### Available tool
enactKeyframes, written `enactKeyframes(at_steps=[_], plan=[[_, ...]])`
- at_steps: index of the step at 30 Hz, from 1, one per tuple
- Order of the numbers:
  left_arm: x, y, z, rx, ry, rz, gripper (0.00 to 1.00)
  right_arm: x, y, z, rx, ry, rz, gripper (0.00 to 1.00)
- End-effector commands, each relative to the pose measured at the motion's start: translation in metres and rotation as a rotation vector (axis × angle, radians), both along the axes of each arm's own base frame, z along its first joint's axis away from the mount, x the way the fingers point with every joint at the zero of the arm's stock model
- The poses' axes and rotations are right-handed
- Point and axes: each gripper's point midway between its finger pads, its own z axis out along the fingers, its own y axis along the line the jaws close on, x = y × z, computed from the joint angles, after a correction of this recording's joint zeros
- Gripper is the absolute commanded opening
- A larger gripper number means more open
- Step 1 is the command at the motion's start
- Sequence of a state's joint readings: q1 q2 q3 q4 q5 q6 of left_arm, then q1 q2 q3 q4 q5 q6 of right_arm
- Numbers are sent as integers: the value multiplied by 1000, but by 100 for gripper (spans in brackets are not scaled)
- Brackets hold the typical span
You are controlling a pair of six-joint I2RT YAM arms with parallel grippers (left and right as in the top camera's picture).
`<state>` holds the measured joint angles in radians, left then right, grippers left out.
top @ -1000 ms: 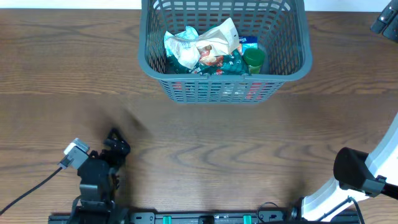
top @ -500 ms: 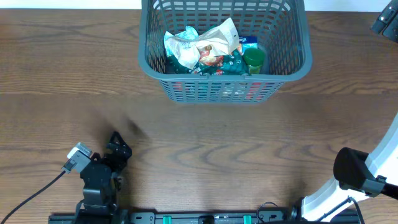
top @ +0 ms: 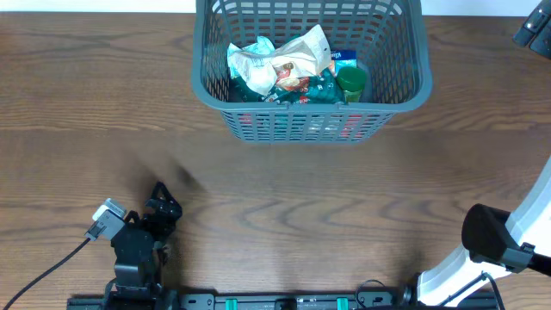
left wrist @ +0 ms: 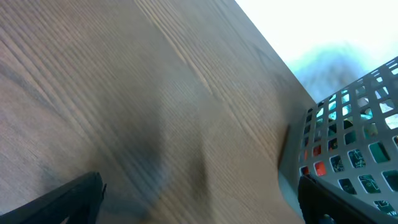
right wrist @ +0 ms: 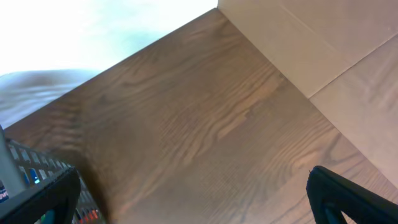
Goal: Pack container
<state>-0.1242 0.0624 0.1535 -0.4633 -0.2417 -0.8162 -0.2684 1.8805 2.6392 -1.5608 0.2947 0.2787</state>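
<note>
The container (top: 405, 95), a dark grey lattice basket, stands at the back middle of the table. It holds a crumpled white packet (top: 251, 65), a pale printed packet (top: 303, 52), teal packets (top: 312, 89) and a green round tub (top: 351, 82). My left gripper (top: 162, 200) is open and empty, low at the front left, far from the basket. In the left wrist view (left wrist: 199, 208) the basket's side (left wrist: 354, 143) shows at the right. My right gripper (top: 532, 33) is at the back right corner, open and empty (right wrist: 193, 199), with the basket's corner (right wrist: 25, 174) at lower left.
The wooden table (top: 284, 189) is bare between the arms and the basket. The right arm's white link and black joint (top: 491, 237) rise at the front right. A pale board (right wrist: 336, 56) lies beyond the table edge in the right wrist view.
The left arm drew back slightly toward the front edge, then held still. The basket, its contents and the right arm have not moved.
</note>
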Motion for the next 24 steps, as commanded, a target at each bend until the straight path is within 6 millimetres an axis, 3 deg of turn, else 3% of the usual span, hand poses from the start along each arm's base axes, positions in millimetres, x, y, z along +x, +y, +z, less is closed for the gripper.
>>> enactKeyframes(at_steps=[1, 10, 24], plan=[[0, 1, -7, -9, 7, 10, 99, -1, -3, -2, 6, 2, -17, 99], [-2, 8, -6, 47, 14, 31, 99, -1, -3, -2, 6, 2, -17, 99], [-2, 12, -6, 836, 207, -329, 99, -1, -3, -2, 6, 2, -17, 99]])
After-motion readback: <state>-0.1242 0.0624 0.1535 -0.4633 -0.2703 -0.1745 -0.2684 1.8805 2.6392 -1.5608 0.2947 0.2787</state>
